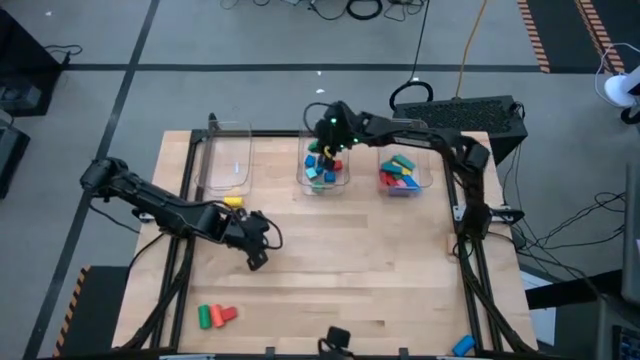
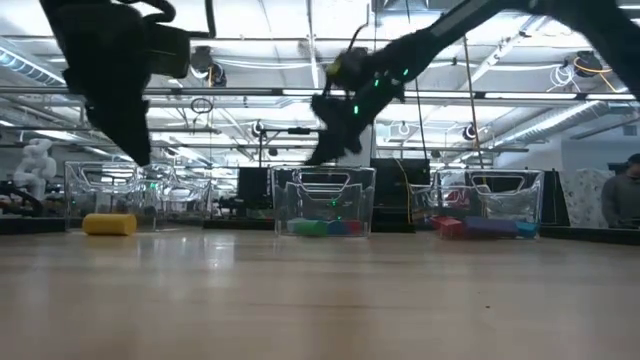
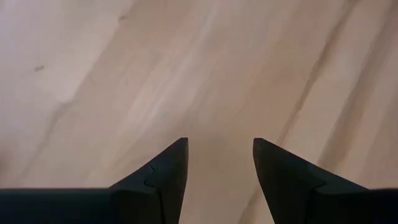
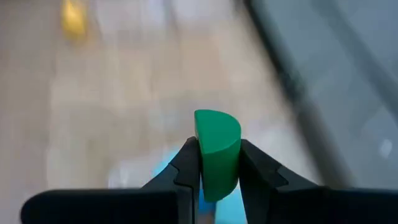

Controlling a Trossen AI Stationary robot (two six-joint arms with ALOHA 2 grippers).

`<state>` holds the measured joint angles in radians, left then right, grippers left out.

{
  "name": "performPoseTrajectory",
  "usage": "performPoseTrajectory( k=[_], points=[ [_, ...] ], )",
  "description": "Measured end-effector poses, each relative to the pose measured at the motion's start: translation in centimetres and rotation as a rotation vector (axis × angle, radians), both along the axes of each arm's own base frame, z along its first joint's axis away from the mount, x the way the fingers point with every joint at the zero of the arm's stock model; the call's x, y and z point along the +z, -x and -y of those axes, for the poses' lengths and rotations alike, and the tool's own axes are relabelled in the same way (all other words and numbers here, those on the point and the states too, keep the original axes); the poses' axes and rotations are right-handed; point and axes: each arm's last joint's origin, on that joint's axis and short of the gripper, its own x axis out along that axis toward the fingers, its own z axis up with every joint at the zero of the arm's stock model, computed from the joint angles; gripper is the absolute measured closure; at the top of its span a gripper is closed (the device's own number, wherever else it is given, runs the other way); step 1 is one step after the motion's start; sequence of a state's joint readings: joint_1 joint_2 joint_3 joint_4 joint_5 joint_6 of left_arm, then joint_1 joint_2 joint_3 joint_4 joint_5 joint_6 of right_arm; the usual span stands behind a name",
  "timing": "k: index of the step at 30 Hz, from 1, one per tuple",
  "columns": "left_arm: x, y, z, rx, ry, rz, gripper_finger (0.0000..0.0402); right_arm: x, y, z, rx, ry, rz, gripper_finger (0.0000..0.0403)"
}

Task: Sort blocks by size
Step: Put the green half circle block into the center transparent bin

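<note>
My right gripper (image 4: 219,163) is shut on a green block (image 4: 217,140) with a rounded top. It hangs above the middle clear bin (image 1: 325,172), which holds several blocks. The right bin (image 1: 405,175) also holds several blocks. A yellow block (image 1: 233,202) lies on the table before the left bin (image 1: 225,160). A green block (image 1: 204,317) and a red block (image 1: 226,314) lie near the front left, and a blue block (image 1: 462,345) at the front right. My left gripper (image 1: 257,258) hangs open over bare wood (image 3: 221,149). My right gripper pinches the green block by its two opposite sides (image 4: 217,171) between its two fingers. The rounded end of the block sticks out past the fingertips. The block is lifted clear of the table, over the middle bin.
The three clear bins stand in a row along the table's far edge. The wooden top (image 1: 380,260) between them and the near edge is bare in the middle. A dark box (image 1: 460,112) sits behind the right bin.
</note>
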<state>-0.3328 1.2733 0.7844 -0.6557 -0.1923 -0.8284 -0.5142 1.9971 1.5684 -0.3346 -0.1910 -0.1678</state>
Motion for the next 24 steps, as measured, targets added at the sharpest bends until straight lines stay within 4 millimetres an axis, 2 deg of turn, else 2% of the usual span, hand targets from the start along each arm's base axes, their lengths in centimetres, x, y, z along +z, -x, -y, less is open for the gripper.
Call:
performPoseTrajectory(
  k=[3,5,10,15,24],
  points=[
    [-0.4,0.4,0.4,0.016,0.003,-0.044,0.022,-2.2,-1.0,1.0,-0.008,-0.029,-0.057,0.0339],
    [-0.6,0.4,0.8,0.022,0.009,-0.051,0.022,-3.4,-0.9,1.2,-0.008,-0.058,-0.111,0.0337],
    [-0.9,0.8,1.6,-0.002,-0.003,-0.078,0.022,-5.4,-1.1,1.5,0.004,-0.07,-0.159,0.0336],
    [-1.1,0.8,1.8,-0.007,-0.028,-0.082,0.022,-5.5,-1.2,1.6,0.024,-0.051,-0.164,0.0321],
    [-1.1,0.9,1.8,0.002,-0.055,-0.076,0.022,-5.5,-1.1,1.6,0.006,-0.063,-0.167,0.0254]
  ],
)
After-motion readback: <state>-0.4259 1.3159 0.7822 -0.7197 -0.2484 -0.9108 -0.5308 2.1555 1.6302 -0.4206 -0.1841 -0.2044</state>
